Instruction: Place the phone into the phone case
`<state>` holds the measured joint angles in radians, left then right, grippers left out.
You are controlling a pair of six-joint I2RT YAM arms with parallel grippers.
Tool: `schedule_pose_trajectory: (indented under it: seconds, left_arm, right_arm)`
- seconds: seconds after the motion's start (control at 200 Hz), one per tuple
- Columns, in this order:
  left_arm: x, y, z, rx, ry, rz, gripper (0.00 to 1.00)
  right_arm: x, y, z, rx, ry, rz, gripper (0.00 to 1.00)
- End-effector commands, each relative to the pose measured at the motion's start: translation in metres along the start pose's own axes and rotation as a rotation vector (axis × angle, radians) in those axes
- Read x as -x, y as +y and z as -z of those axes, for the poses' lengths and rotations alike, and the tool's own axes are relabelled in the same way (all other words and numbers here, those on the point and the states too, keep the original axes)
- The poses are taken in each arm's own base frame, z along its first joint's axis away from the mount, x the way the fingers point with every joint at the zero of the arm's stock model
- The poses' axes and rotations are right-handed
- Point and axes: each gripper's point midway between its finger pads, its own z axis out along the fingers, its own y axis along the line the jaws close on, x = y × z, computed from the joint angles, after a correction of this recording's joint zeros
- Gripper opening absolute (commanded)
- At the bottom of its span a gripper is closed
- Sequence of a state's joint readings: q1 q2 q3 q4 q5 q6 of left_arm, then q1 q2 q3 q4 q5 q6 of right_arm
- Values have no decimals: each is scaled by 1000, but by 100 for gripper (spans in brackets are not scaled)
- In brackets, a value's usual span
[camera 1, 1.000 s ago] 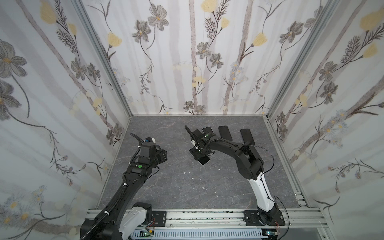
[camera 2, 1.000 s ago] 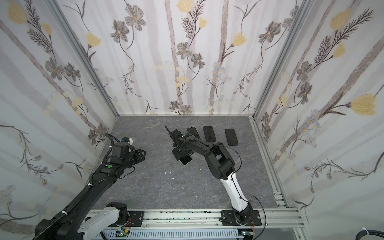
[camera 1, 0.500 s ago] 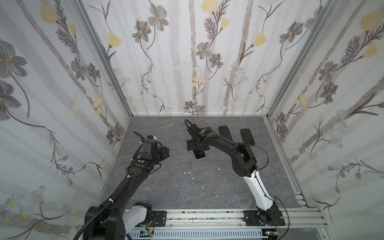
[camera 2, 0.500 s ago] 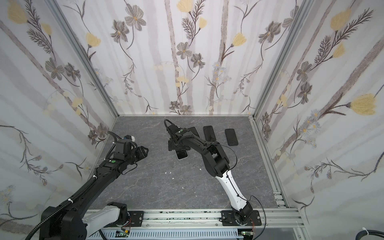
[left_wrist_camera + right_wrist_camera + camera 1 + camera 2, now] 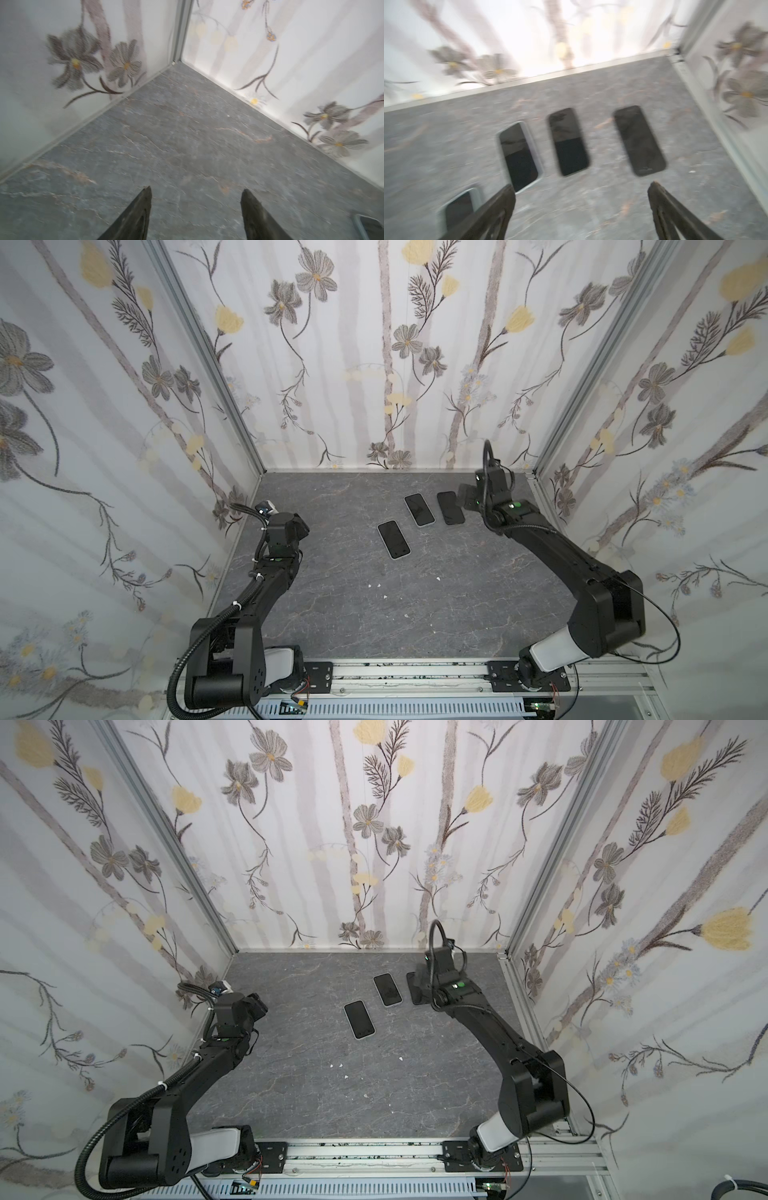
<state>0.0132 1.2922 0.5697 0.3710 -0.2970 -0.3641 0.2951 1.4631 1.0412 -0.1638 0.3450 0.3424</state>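
Right gripper: jaws spread wide, nothing between them, hanging at the far right of the tabletop over the row of phones in both top views. A second ago it was low over the middle, on the phone there. It has since let go and swung away. Left gripper has backed off toward the left wall, opening as it went. Cased phone lies flat and alone mid-table, screen up, with a pale rim all round. It reads as seated in its case, so this one looks done. Behind it sit a second rimmed phone and a bare dark phone. Anything further right is under the arm.

Left wrist: fingers apart, empty, with bare grey tabletop and a wall corner ahead. A pale-edged sliver shows at the frame edge; cannot tell which phone.

Right wrist (blurred): fingers apart, empty. Count settled here: four phones. Two have pale rims and two are bare and dark, the last bare phone nearest the side wall. No empty case that I can make out in any view. Judgement: two bare phones remain, with nothing visible to put them in.
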Motion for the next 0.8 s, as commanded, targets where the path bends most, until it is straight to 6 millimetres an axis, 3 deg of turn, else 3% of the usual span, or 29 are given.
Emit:
schedule_pose_trajectory:
  seconds: [0.0,0.06,0.165,0.315,0.41,0.48,0.54,0.599,0.674,0.794]
  left_arm:
    - [20,10,1,34,-168,-83,73]
    - [9,11,2,-8,-191,-101,73]
    - [-11,10,3,-97,-219,-147,75]
    - [-19,-16,-9,-286,-145,-156,77]
    - [-25,-35,8,-439,-187,-174,78]
    - [-27,-34,17,-442,-231,-186,80]
    - [-28,-32,21,-426,-253,-188,82]
    - [-31,-27,24,-397,-286,-183,85]
    - [-31,-22,30,-346,-340,-182,99]
    - [-27,-7,14,-171,-321,-153,100]
  right_arm:
    - [39,-20,10,97,-377,17,99]
    - [17,-39,5,65,-411,52,100]
    - [-12,-45,1,81,-441,148,100]
    - [-9,-34,20,158,-569,250,100]
    - [-6,-50,12,126,-539,228,100]
    - [-7,-70,0,56,-409,143,100]
    - [-14,-66,5,111,-391,141,100]
    - [-27,-62,14,154,-425,145,100]
    - [-48,-58,23,209,-496,178,100]
    - [-63,-66,33,197,-615,163,100]
